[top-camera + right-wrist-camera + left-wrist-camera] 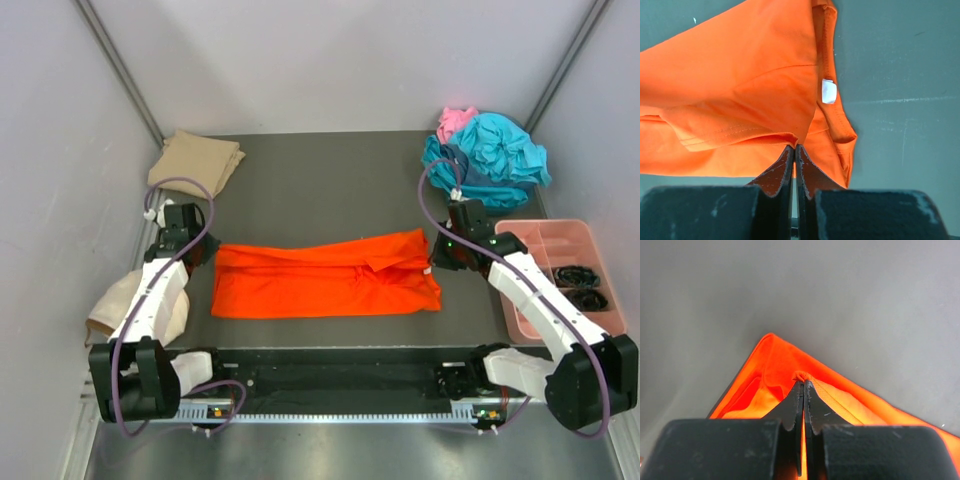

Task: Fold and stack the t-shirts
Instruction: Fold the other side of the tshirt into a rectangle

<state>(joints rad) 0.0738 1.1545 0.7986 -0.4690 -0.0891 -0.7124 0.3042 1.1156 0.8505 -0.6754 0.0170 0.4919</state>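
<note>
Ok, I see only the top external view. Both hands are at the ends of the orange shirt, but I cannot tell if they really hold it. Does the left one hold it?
Observer: Yes. In the left wrist view the left hand is shut on a small bunch of cloth at the edge of the orange t-shirt.
Operator: And the right one?
Observer: The right hand is shut too, pinching a stitched hem fold of the same shirt.
Operator: Which end of the shirt is at that side?
Observer: The neck end. A white label inside the collar shows just beyond that hand.
</note>
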